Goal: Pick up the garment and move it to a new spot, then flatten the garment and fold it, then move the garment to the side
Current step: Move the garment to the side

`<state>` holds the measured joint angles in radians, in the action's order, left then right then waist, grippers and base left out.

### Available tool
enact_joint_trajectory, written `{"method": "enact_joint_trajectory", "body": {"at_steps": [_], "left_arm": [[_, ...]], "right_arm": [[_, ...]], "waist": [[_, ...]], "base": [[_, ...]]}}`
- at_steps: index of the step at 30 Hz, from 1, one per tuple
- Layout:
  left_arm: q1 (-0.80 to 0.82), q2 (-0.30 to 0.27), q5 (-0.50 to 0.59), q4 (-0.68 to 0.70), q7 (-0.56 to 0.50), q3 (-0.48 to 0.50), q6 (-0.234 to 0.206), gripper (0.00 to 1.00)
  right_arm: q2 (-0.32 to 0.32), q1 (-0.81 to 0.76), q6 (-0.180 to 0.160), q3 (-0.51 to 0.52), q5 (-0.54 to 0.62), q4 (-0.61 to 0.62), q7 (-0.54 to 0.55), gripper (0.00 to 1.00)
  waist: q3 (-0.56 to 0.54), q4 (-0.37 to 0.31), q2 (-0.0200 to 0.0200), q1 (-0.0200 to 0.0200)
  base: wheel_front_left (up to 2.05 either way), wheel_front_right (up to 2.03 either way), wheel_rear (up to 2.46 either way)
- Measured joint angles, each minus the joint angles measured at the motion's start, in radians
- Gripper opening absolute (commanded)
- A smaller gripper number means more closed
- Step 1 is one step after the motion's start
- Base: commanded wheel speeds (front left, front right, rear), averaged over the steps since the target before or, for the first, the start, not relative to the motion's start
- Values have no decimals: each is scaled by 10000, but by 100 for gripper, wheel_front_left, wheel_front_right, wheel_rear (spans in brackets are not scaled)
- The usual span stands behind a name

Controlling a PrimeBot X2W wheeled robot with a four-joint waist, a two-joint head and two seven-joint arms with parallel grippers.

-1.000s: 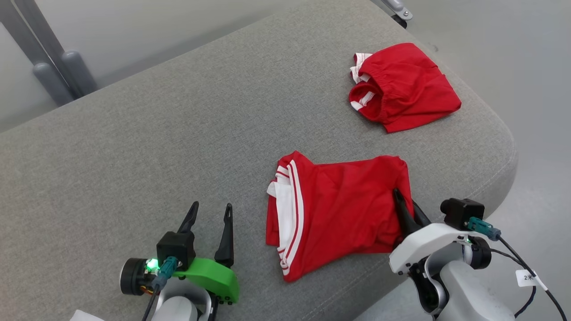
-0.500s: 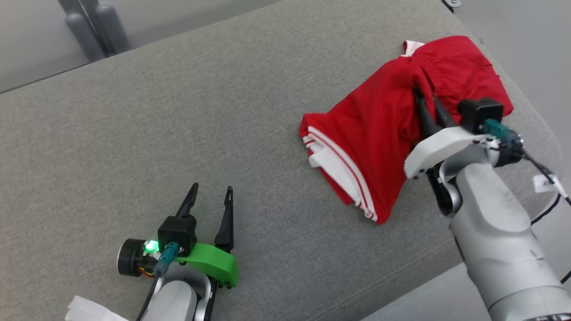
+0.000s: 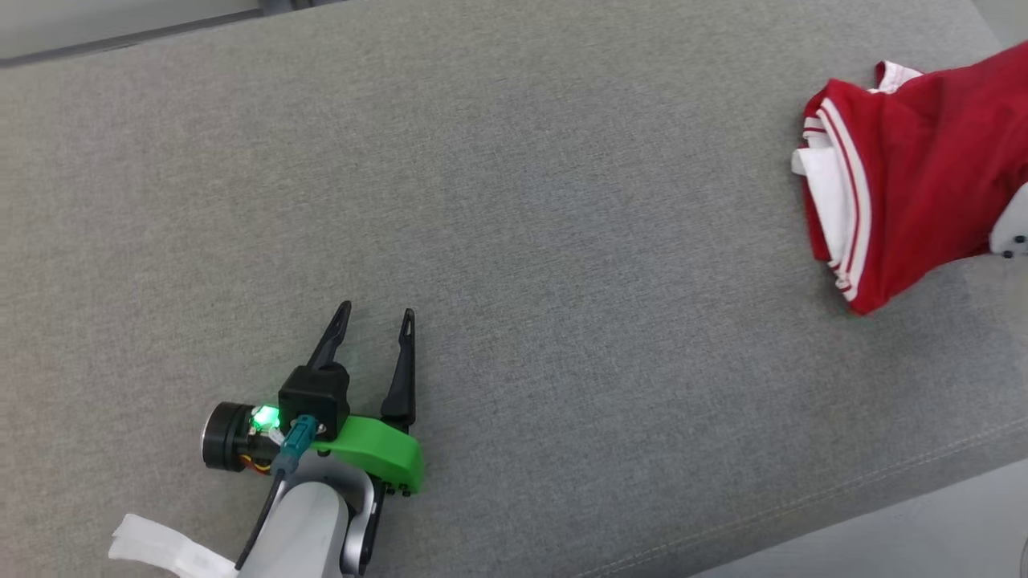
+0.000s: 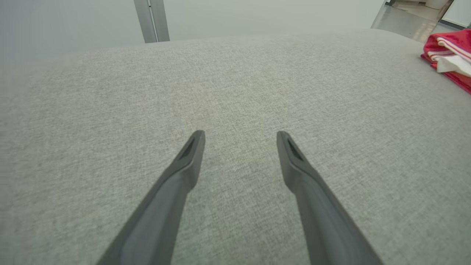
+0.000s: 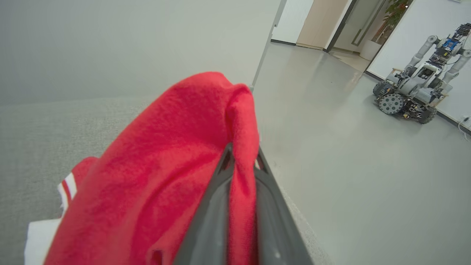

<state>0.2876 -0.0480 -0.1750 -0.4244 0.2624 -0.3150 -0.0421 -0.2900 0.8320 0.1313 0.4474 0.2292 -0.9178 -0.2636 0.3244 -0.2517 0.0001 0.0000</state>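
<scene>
Grey bench (image 3: 514,201) has the folded red garment (image 3: 907,160) over its right end, pinched in the right tool (image 5: 241,154) (left tool (image 3: 376,317) gapes wide, holding nothing); lower it so the folds keep stacked.

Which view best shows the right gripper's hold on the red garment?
The right wrist view: the right gripper is shut on a raised fold of the red garment, seen along the fingers. The head view shows the garment at its right edge, with the grip cut off. The left wrist view catches its striped corner.
</scene>
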Motion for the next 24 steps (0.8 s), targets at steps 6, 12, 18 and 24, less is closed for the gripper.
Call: {"method": "enact_joint_trajectory", "body": {"at_steps": [6, 12, 18, 24], "left_arm": [[92, 0, 100, 6, 0, 159, 29, 100], [104, -2, 146, -23, 0, 270, 40, 100], [102, 0, 146, -10, 0, 437, 4, 100], [73, -2, 146, 67, 0, 711, -104, 100]], "right_arm": [[-205, 330, 4, 2243, 1854, 380, 10, 100], [230, 703, 2, 3662, 2957, 1122, 8, 100], [784, 850, 2, 2732, 2391, 1557, 8, 100], [1762, 46, 2, 608, 836, 2844, 8, 100]], "waist": [[315, 486, 0, 0], [480, 762, 0, 0], [395, 802, 0, 0], [205, 834, 0, 0]], "base": [[0, 0, 0], [0, 0, 0], [0, 0, 0], [0, 0, 0]]}}
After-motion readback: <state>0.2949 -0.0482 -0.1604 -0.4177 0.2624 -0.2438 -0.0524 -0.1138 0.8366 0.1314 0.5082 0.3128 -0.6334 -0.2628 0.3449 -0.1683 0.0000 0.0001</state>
